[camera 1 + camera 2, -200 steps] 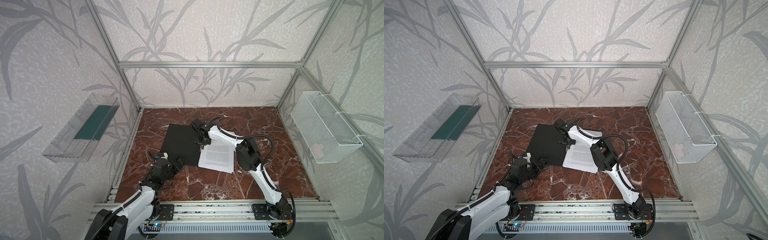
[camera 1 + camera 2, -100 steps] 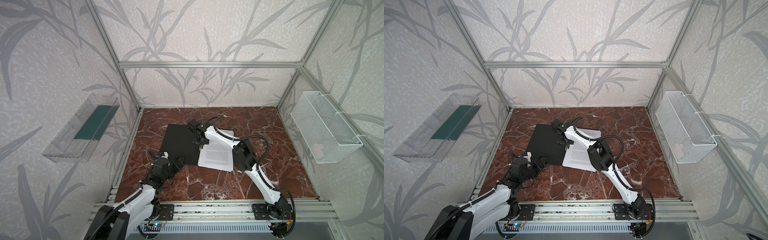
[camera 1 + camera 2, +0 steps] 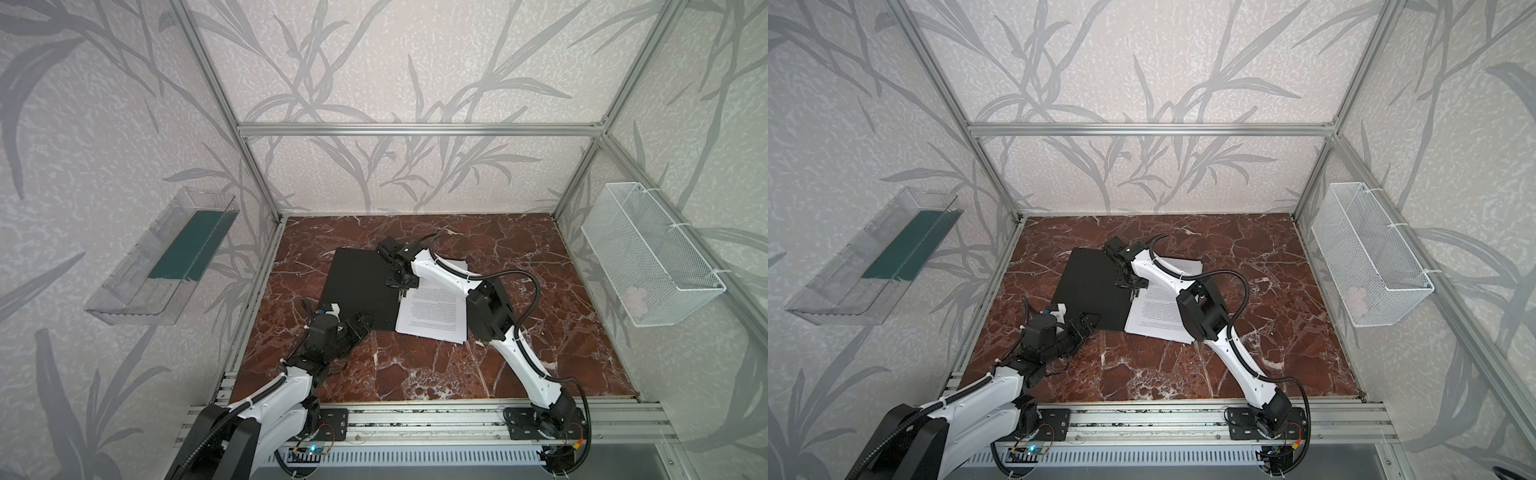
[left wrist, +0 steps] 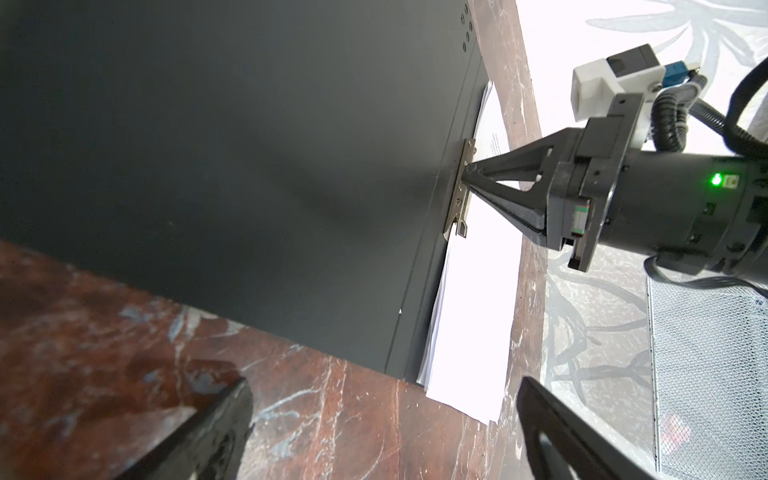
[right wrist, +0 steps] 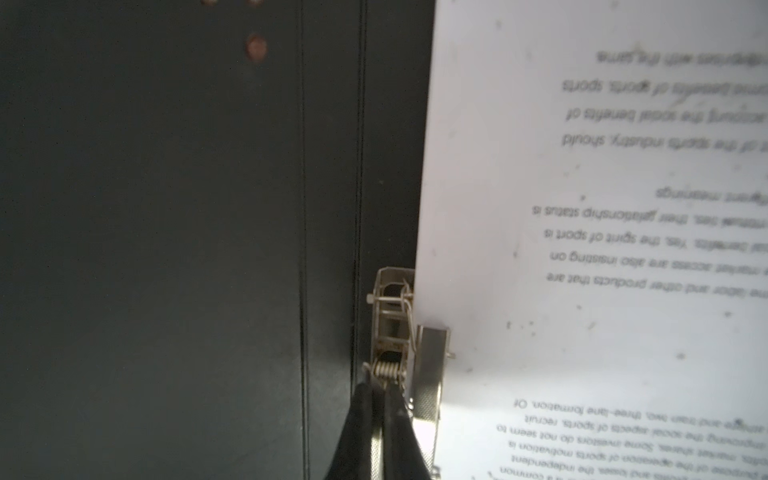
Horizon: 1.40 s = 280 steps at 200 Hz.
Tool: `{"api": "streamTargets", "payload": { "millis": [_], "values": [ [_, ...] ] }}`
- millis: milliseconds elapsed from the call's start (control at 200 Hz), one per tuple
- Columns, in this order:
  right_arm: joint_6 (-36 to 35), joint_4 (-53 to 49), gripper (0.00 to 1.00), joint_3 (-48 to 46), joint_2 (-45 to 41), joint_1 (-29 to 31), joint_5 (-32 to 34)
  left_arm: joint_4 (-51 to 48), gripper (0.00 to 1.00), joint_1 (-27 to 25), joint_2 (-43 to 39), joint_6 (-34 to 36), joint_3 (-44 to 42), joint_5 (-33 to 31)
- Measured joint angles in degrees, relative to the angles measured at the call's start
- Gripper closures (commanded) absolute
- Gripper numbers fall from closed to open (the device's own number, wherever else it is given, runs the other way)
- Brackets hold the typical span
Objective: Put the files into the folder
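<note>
The files lie in a flat stack along the right side of the open folder, which rests black side up on the table. The stack's edge meets the metal clip at the spine. The right gripper has its fingers pressed together, tips touching the clip. The left gripper, fingers spread wide, hovers at the folder's near edge.

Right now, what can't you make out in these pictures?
- Pink thing in the wire basket: too small in both top views, behind mesh.
- Text on the files: blurred in the right wrist view, tiny from above.
- Sheet count: glare in the left wrist view; right arm covers them from above.
- Whether the shut right hand pinches the folder's clip or just touches it: tips hide it.
</note>
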Motion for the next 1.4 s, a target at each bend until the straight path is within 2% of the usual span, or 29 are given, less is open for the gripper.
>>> {"api": "streamTargets", "payload": {
  "millis": [105,295,740,905,1065,1285,1400],
  "values": [
    [0.3,0.0,1.0,-0.3,-0.5,-0.3,-0.8,1.6,0.01,-2.8,1.2,-1.0,0.0,-0.8],
    [0.9,0.0,1.0,-1.7,-2.5,-0.7,-2.1,6.3,0.01,-4.5,4.7,-3.7,0.0,-2.6],
    [1.3,4.0,1.0,-11.9,-10.8,-2.7,-5.4,23.5,0.01,-5.4,16.2,-6.3,-0.7,-8.3],
    [0.1,7.3,1.0,-17.8,-12.6,-3.4,-6.7,26.4,0.01,-5.4,16.7,-5.1,-1.7,-11.9],
    [-1.6,10.3,1.0,-23.0,-14.0,-4.0,-7.5,23.7,0.01,-5.4,9.7,-1.6,-2.9,-15.4],
    [-3.6,14.5,1.0,-25.4,-14.5,-4.6,-9.0,6.6,0.01,-5.6,-12.3,7.1,2.1,-15.1],
    [-3.9,16.0,1.0,-26.0,-14.5,-4.5,-10.1,0.7,0.01,-5.7,-20.5,10.4,4.2,-13.9]
  ]
}}
